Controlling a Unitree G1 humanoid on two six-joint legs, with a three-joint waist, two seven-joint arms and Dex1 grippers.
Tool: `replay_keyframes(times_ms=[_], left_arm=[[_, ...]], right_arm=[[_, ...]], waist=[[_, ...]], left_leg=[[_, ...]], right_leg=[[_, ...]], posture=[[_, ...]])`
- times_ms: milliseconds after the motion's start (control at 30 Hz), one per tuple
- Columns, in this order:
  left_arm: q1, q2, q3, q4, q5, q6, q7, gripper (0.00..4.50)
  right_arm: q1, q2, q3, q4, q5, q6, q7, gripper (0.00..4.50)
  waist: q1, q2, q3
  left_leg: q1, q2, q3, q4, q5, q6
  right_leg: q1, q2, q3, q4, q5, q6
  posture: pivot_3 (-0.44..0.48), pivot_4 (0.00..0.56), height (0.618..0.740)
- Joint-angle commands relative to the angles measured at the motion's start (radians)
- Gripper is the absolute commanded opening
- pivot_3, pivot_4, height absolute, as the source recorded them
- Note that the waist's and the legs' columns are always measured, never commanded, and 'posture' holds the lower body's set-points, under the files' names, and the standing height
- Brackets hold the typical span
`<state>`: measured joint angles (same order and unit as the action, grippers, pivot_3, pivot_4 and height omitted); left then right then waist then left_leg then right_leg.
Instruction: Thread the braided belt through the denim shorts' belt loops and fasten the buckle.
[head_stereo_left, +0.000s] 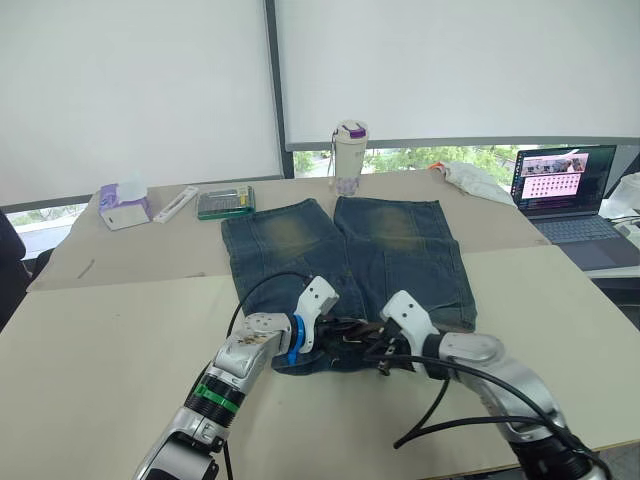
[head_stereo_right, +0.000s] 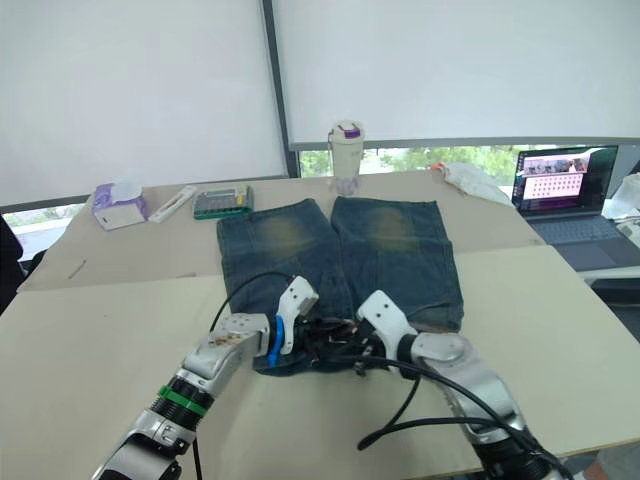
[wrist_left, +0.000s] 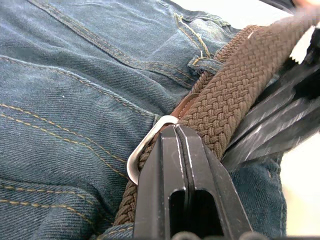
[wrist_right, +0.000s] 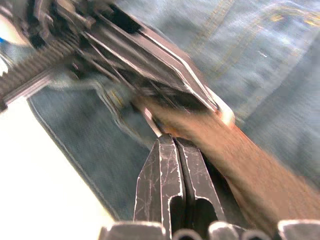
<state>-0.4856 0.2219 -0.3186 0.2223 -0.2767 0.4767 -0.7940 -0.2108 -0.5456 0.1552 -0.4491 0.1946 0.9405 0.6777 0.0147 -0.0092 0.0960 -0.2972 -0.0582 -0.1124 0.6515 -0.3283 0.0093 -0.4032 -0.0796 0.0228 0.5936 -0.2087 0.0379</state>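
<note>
The denim shorts (head_stereo_left: 345, 250) lie flat on the table, waistband toward me. Both grippers meet at the middle of that waistband. My left gripper (wrist_left: 175, 129) is shut, its tips on the silver buckle (wrist_left: 145, 150) where the braided belt (wrist_left: 225, 95) crosses it. A belt loop (wrist_left: 205, 64) stands just beyond, with the belt running under it. My right gripper (wrist_right: 172, 139) is shut at the end of the brown strap (wrist_right: 240, 150), close against the left gripper's fingers (wrist_right: 150, 50). From the head, the left gripper (head_stereo_left: 335, 335) and right gripper (head_stereo_left: 372, 352) nearly touch.
At the table's far side stand a tumbler with a purple lid (head_stereo_left: 350, 155), a tissue box (head_stereo_left: 124, 207), a green calculator (head_stereo_left: 226, 202) and a white cloth (head_stereo_left: 475, 180). An open laptop (head_stereo_left: 565, 190) sits at the right. Black cables (head_stereo_left: 440, 400) trail from my arms.
</note>
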Motion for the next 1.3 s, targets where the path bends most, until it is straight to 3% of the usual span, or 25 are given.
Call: replay_keyframes(times_ms=[33,133,367,467,567,667,700,833,1033,1100,1300], left_arm=[[0.050,0.003,-0.034,0.113,0.059,0.005,0.004,0.00],[0.051,0.003,-0.042,0.134,0.075,-0.025,-0.002,0.00],[0.050,0.013,-0.085,0.172,0.147,-0.119,-0.021,0.00],[0.047,0.017,-0.107,0.196,0.196,-0.173,-0.014,0.00],[0.042,0.003,-0.109,0.217,0.221,-0.199,-0.001,0.00],[0.031,-0.017,-0.108,0.247,0.245,-0.218,0.024,0.00],[0.027,-0.023,-0.106,0.257,0.251,-0.222,0.031,0.00],[0.008,-0.049,-0.107,0.300,0.281,-0.263,0.062,0.00],[-0.001,-0.068,-0.078,0.294,0.266,-0.298,0.067,0.00],[0.002,-0.063,-0.068,0.281,0.260,-0.298,0.067,0.00],[0.020,-0.043,0.007,0.234,0.207,-0.280,0.052,0.00]], right_arm=[[0.023,-0.032,-0.088,-0.094,0.054,0.062,-0.005,0.89],[0.056,-0.043,-0.153,-0.163,0.112,0.099,-0.002,1.90],[0.104,-0.070,-0.243,-0.236,0.181,0.126,-0.028,1.90],[0.131,-0.075,-0.290,-0.325,0.297,0.154,0.023,1.90],[0.094,-0.007,-0.346,-0.377,0.433,0.180,0.009,1.90],[0.027,0.044,-0.332,-0.367,0.452,0.185,-0.064,1.90],[0.016,0.044,-0.318,-0.362,0.449,0.186,-0.078,1.36],[-0.026,0.013,-0.171,-0.276,0.321,0.124,-0.161,0.04],[-0.050,-0.072,0.053,-0.069,0.109,0.031,-0.221,0.04],[-0.030,-0.080,0.070,-0.022,0.089,0.011,-0.214,0.04],[0.027,-0.079,0.038,0.033,0.081,-0.035,-0.194,0.04]], waist=[[-0.001,0.000,0.001],[-0.001,0.000,0.002],[0.001,-0.001,0.003],[0.003,-0.001,0.003],[0.003,-0.001,0.003],[0.007,0.000,0.003],[0.012,0.000,0.003],[0.021,-0.001,0.003],[0.026,0.000,0.002],[0.024,0.000,0.002],[0.016,0.000,0.002]], left_leg=[[-0.001,0.000,0.000,0.000,0.000,0.000],[-0.003,0.000,0.000,0.000,0.000,0.000],[-0.004,0.000,0.000,0.000,0.000,0.000],[-0.004,0.000,-0.001,0.000,0.000,0.000],[-0.005,0.000,-0.001,0.000,0.000,0.001],[-0.004,0.000,-0.001,0.000,-0.001,0.002],[-0.003,-0.002,-0.003,0.000,-0.001,0.002],[0.001,-0.010,-0.009,0.002,-0.001,0.004],[-0.003,-0.014,-0.012,0.002,0.000,0.003],[-0.005,-0.014,-0.012,0.003,0.004,-0.003],[-0.005,-0.013,-0.013,0.002,0.003,-0.001]], right_leg=[[0.000,0.000,0.000,0.000,0.000,0.000],[0.000,0.000,0.000,0.000,-0.001,0.001],[0.001,0.000,0.000,0.000,-0.003,0.006],[0.000,0.000,-0.001,0.000,-0.005,0.009],[0.002,-0.001,-0.001,0.000,-0.005,0.009],[0.004,-0.002,-0.002,0.000,-0.007,0.011],[0.005,-0.003,-0.004,0.000,-0.007,0.012],[0.006,-0.011,-0.009,0.001,-0.008,0.014],[0.003,-0.015,-0.010,0.001,-0.009,0.016],[0.001,-0.014,-0.010,0.001,-0.008,0.015],[0.002,-0.014,-0.010,0.001,-0.009,0.016]], posture=[[0.000,0.150,0.740],[0.000,0.150,0.740],[0.000,0.150,0.740],[0.000,0.150,0.740],[0.000,0.150,0.740],[0.000,0.150,0.740],[0.000,0.150,0.740],[0.000,0.150,0.740],[0.000,0.150,0.740],[0.000,0.150,0.740],[0.000,0.150,0.740]])
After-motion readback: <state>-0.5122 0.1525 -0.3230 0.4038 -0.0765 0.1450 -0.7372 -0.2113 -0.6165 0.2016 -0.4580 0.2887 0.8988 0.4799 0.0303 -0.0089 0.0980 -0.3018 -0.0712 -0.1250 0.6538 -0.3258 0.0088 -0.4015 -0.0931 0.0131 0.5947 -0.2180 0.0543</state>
